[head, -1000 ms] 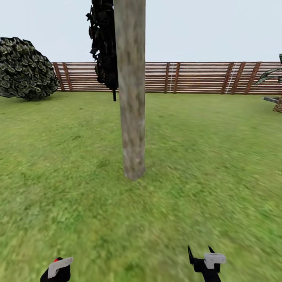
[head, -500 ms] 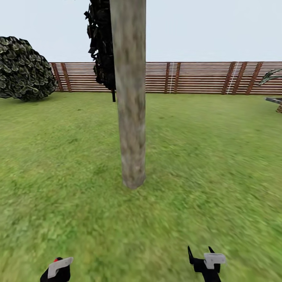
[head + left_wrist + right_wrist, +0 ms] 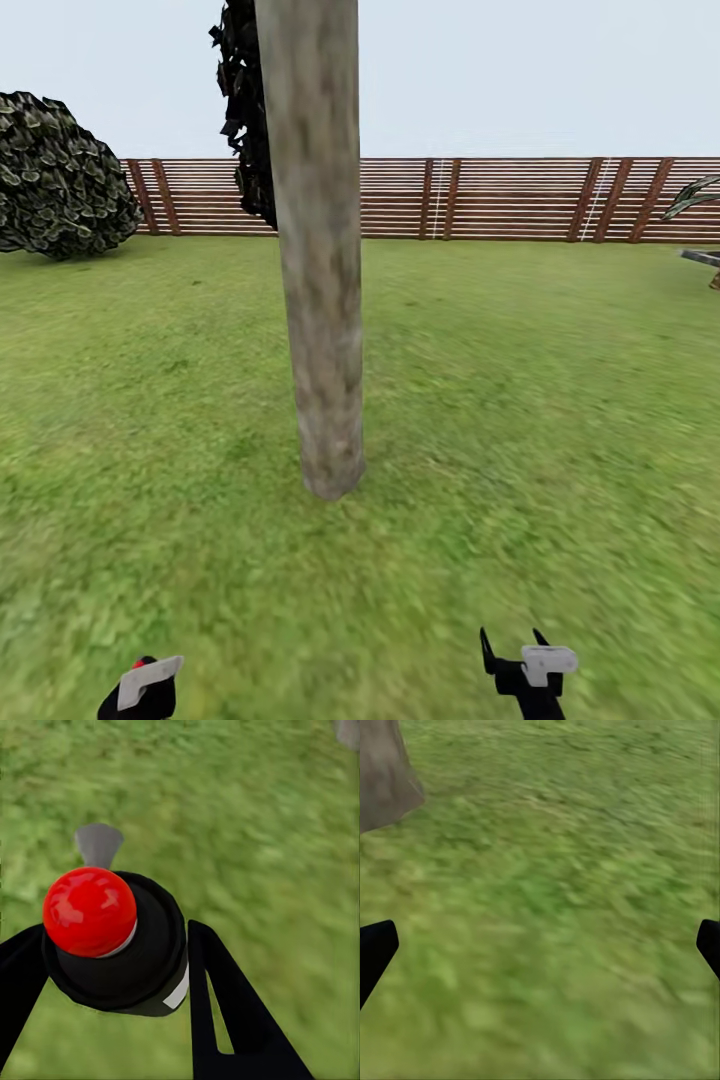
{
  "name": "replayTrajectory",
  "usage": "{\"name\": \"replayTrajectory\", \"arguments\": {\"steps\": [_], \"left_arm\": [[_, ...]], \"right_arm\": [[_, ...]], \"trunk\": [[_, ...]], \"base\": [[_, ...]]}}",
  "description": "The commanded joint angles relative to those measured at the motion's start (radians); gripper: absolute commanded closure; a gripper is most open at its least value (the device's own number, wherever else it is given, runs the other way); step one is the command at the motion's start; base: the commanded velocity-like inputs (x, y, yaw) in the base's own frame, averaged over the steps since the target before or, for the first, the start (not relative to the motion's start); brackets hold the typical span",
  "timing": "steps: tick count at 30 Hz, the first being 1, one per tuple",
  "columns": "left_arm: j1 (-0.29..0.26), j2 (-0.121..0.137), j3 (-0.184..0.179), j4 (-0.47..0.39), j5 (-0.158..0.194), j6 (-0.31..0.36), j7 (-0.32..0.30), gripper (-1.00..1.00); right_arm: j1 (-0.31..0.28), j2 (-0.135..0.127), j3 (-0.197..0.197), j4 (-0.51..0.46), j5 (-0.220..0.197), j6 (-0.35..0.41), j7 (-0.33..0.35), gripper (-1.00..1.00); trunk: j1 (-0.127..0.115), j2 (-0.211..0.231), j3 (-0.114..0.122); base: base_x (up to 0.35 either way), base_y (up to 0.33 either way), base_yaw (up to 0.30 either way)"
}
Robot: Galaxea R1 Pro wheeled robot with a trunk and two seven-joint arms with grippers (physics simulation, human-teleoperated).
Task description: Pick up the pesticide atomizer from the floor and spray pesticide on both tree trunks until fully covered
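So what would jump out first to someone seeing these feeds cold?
The pale mottled trunk, dead ahead on the lawn, with a dark cone tree behind it and the slat fence at the back. Then the atomizer with its red cap, gripped between the left gripper's fingers, while the right gripper hangs open over grass.

Probably garden: lawn [image 3: 520, 400], slat fence [image 3: 500, 198]

Slatted wooden fence [image 3: 520, 198] behind lawn [image 3: 520, 400]
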Motion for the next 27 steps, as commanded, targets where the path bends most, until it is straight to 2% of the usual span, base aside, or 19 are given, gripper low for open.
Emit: {"name": "replayTrajectory", "arguments": {"steps": [1, 3, 6, 7, 8, 9, 10, 11, 12, 14, 15, 17, 18, 19, 20, 24, 25, 26, 27], "left_arm": [[-0.001, 0.003, -0.005, -0.002, -0.001, -0.004, -0.007, 1.0], [-0.001, 0.014, -0.006, -0.007, -0.005, -0.003, -0.011, 1.0], [-0.004, 0.071, -0.014, -0.016, -0.007, -0.004, -0.04, 1.0], [-0.015, 0.139, -0.015, -0.025, -0.044, 0.006, -0.307, 1.0], [-0.034, 0.162, -0.015, -0.043, -0.083, 0.013, -0.424, 1.0], [-0.054, 0.177, -0.015, -0.058, -0.125, 0.028, -0.504, 1.0], [-0.065, 0.182, -0.015, -0.065, -0.151, 0.04, -0.544, 1.0], [-0.088, 0.19, -0.015, -0.077, -0.209, 0.073, -0.617, 1.0], [-0.126, 0.197, -0.015, -0.088, -0.307, 0.139, -0.712, 1.0], [-0.176, 0.199, -0.014, -0.097, -0.436, 0.22, -0.799, 1.0], [-0.225, 0.185, -0.014, -0.1, -0.563, 0.261, -0.861, 1.0], [-0.287, 0.159, -0.014, -0.101, -0.725, 0.292, -0.952, 1.0], [-0.31, 0.141, -0.014, -0.102, -0.792, 0.3, -0.996, 1.0], [-0.319, 0.126, -0.014, -0.102, -0.834, 0.302, -1.021, 1.0], [-0.327, 0.102, -0.015, -0.103, -0.89, 0.305, -1.043, 1.0], [-0.334, 0.042, -0.014, -0.108, -1.027, 0.312, -1.063, 1.0], [-0.334, 0.028, -0.014, -0.113, -1.052, 0.318, -1.065, 1.0], [-0.335, 0.009, -0.013, -0.122, -1.076, 0.331, -1.067, 1.0], [-0.335, 0.003, -0.013, -0.125, -1.081, 0.334, -1.067, 1.0]], "right_arm": [[-0.001, -0.002, -0.006, 0.0, 0.008, -0.002, 0.001, -1.0], [-0.001, -0.003, 0.004, -0.001, 0.02, -0.001, 0.004, -1.0], [-0.001, -0.016, 0.094, -0.012, 0.157, 0.039, 0.006, -1.0], [-0.016, -0.02, 0.165, -0.111, 0.414, 0.259, 0.031, -1.0], [-0.026, -0.017, 0.171, -0.173, 0.484, 0.334, 0.101, -1.0], [-0.032, -0.016, 0.173, -0.219, 0.522, 0.377, 0.173, -1.0], [-0.036, -0.015, 0.174, -0.242, 0.537, 0.396, 0.214, -1.0], [-0.043, -0.015, 0.175, -0.285, 0.559, 0.429, 0.299, -1.0], [-0.056, -0.015, 0.175, -0.336, 0.579, 0.465, 0.429, -1.0], [-0.073, -0.016, 0.175, -0.371, 0.592, 0.489, 0.575, -1.0], [-0.11, -0.016, 0.176, -0.384, 0.596, 0.498, 0.712, -1.0], [-0.168, -0.014, 0.176, -0.393, 0.596, 0.505, 0.899, -1.0], [-0.193, -0.012, 0.177, -0.396, 0.596, 0.507, 0.976, -1.0], [-0.207, -0.01, 0.177, -0.397, 0.596, 0.511, 1.01, -1.0], [-0.219, -0.008, 0.177, -0.397, 0.596, 0.515, 1.04, -1.0], [-0.231, -0.001, 0.178, -0.397, 0.597, 0.519, 1.067, -1.0], [-0.232, 0.0, 0.178, -0.398, 0.596, 0.519, 1.068, 1.0], [-0.233, 0.001, 0.178, -0.4, 0.595, 0.519, 1.07, 1.0], [-0.233, 0.002, 0.178, -0.401, 0.595, 0.519, 1.07, 1.0]], "trunk": [[0.0, 0.0, -0.001], [0.0, 0.0, -0.001], [0.0, 0.0, -0.001], [0.0, 0.0, -0.001], [0.0, 0.0, -0.001], [0.0, 0.0, -0.001], [0.0, 0.0, -0.001], [0.0, 0.0, -0.001], [0.0, 0.0, -0.001], [0.0, 0.0, -0.001], [0.0, 0.0, -0.001], [0.0, 0.0, -0.001], [0.0, 0.0, -0.001], [0.0, 0.0, -0.001], [0.0, 0.0, -0.001], [0.0, 0.0, -0.001], [0.0, 0.0, -0.001], [0.0, 0.0, -0.001], [0.0, 0.0, -0.001]], "base": [[0.006, -0.003, 0.0], [0.002, -0.001, 0.0], [0.0, 0.0, 0.0], [0.0, 0.0, 0.0], [0.0, 0.0, 0.0], [0.0, 0.0, 0.0], [0.0, 0.0, 0.0], [0.0, 0.0, 0.0], [0.0, 0.0, 0.0], [0.0, 0.0, 0.0], [0.0, 0.0, 0.0], [0.0, 0.0, 0.0], [0.0, 0.0, 0.0], [0.0, 0.0, 0.0], [0.0, 0.0, 0.0], [0.0, 0.0, 0.0], [0.0, 0.0, 0.0], [0.0, 0.0, 0.0], [0.0, 0.0, 0.0]]}}
